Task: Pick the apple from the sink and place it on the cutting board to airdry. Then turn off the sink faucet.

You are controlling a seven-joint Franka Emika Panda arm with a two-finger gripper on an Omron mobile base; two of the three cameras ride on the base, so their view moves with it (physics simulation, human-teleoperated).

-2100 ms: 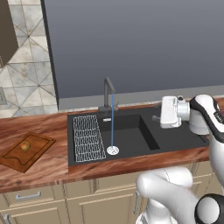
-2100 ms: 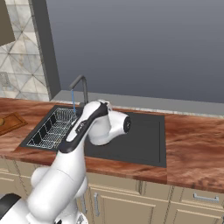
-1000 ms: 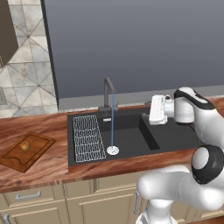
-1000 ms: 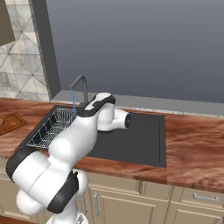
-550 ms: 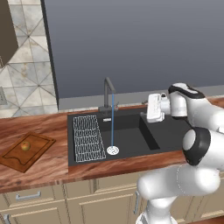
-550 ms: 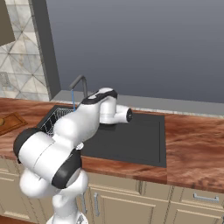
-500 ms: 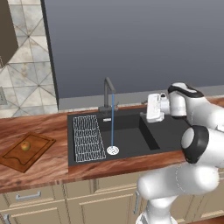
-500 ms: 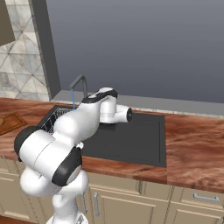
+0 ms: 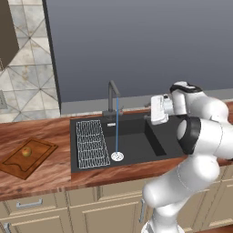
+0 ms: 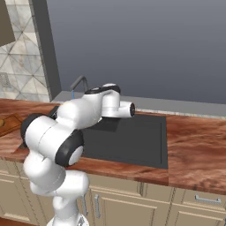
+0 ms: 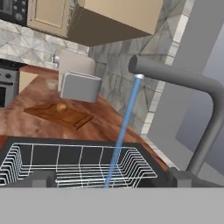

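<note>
Apple (image 9: 27, 151) resting mid cutting board (image 9: 18, 163), clear of its raised rim. Sink faucet (image 9: 112, 96) running into sink (image 9: 136, 136), open basin beside gripper (image 9: 151, 110). Cannot tell spread of fingers.

A glossy white arm (image 9: 200, 136) of rounded segments with dark bands at the joints.

1 apple (image 9: 27, 151), 1 cutting board (image 9: 18, 161), 1 sink (image 9: 136, 141), 1 faucet (image 9: 111, 98).

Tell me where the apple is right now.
The apple sits on the cutting board, on the counter left of the sink in the left base view.
</note>
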